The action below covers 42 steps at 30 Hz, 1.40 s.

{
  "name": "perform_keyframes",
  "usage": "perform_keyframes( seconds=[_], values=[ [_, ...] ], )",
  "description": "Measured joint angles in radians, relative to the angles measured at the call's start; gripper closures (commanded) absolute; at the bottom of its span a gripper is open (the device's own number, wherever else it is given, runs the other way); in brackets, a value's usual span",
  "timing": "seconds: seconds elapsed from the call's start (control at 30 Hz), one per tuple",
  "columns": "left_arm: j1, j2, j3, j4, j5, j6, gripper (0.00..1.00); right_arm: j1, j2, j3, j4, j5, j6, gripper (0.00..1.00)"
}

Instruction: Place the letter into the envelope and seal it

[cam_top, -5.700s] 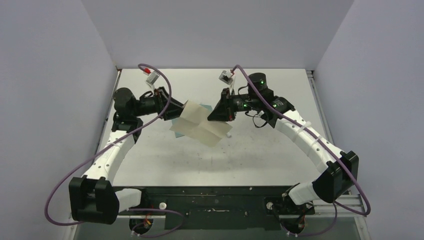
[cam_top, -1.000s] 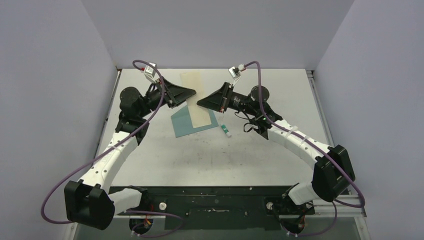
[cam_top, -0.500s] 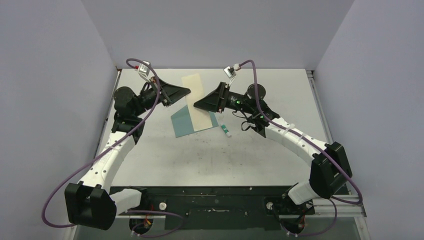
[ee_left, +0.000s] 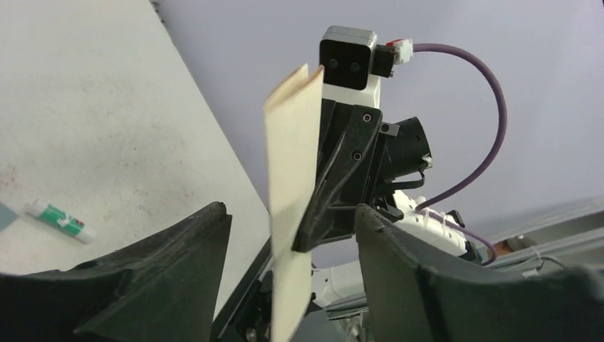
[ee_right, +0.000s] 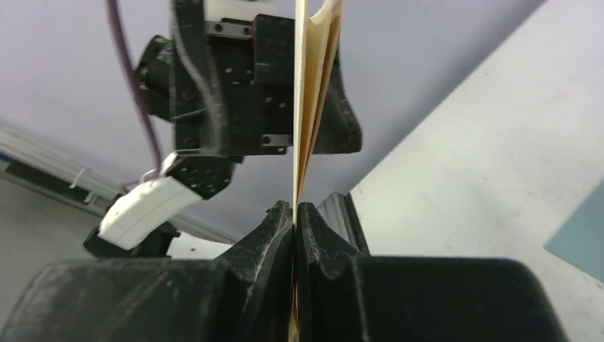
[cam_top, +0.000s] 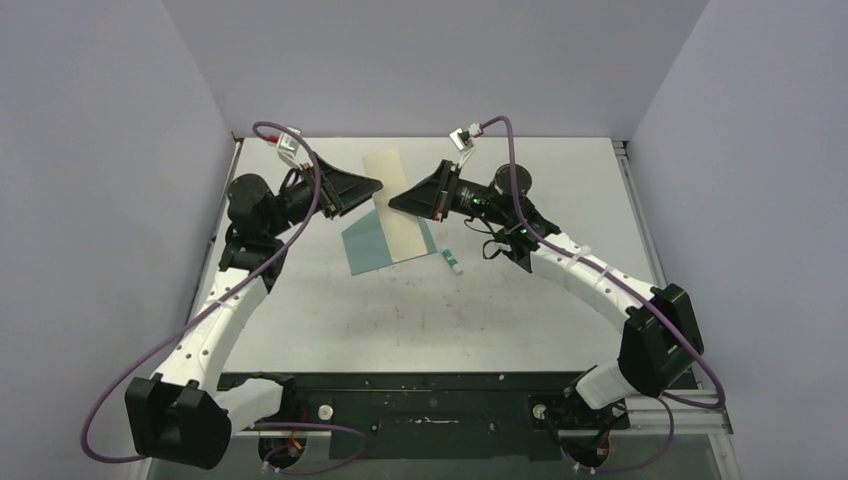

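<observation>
Currently the right gripper point(ee_right: 294, 208) has its fingers pressed together on one edge of the folded tan paper letter point(ee_right: 310, 85). The letter stands on edge over the flat teal paper envelope point(cam_top: 362, 248), which lies on the grey table point(cam_top: 450, 320). The left gripper point(ee_left: 292, 214) has its fingers spread, one on each side of the sheet.

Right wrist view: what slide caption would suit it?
Right gripper pinches the folded letter edge-on, left arm beyond.

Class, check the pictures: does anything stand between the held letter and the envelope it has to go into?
Nothing visible does. The right gripper holds the letter up beside the flat envelope; the glue stick lies apart, off to one side.
</observation>
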State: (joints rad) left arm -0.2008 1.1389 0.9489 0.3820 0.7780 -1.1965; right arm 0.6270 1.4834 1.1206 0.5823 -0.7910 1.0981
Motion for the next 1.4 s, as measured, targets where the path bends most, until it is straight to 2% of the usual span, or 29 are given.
perform_keyframes(
  seconds=[0.07,0.13,0.27,0.4,0.5,0.6,0.77,0.83,1.03,1.4],
  values=[
    [0.000,-0.018,0.003,-0.100,-0.031,0.060,0.21,-0.006,0.000,0.027,-0.115,0.030,-0.060,0.95],
    [0.001,-0.033,0.009,-0.245,-0.088,0.132,0.16,-0.023,0.000,0.064,-0.249,0.085,-0.142,0.95],
    [0.004,-0.029,0.004,-0.528,-0.260,0.238,0.13,-0.098,0.003,0.126,-0.478,0.234,-0.295,0.95],
    [0.006,0.040,-0.071,-0.650,-0.361,0.267,0.14,-0.160,0.073,0.167,-0.564,0.393,-0.425,0.95],
    [0.006,0.130,-0.138,-0.670,-0.382,0.256,0.15,-0.171,0.174,0.181,-0.547,0.457,-0.485,0.95],
    [0.005,0.206,-0.193,-0.663,-0.386,0.225,0.20,-0.179,0.328,0.216,-0.493,0.486,-0.520,0.95],
    [-0.003,0.306,-0.237,-0.593,-0.390,0.190,0.26,-0.192,0.642,0.336,-0.383,0.489,-0.533,0.95],
    [-0.013,0.326,-0.238,-0.549,-0.401,0.196,0.29,-0.196,0.721,0.357,-0.351,0.491,-0.523,0.95],
    [-0.026,0.364,-0.229,-0.521,-0.436,0.238,0.36,-0.203,0.800,0.442,-0.284,0.523,-0.502,0.95],
    [-0.024,0.433,-0.171,-0.623,-0.540,0.281,0.42,-0.201,0.913,0.594,-0.095,0.557,-0.474,0.95]
  ],
)
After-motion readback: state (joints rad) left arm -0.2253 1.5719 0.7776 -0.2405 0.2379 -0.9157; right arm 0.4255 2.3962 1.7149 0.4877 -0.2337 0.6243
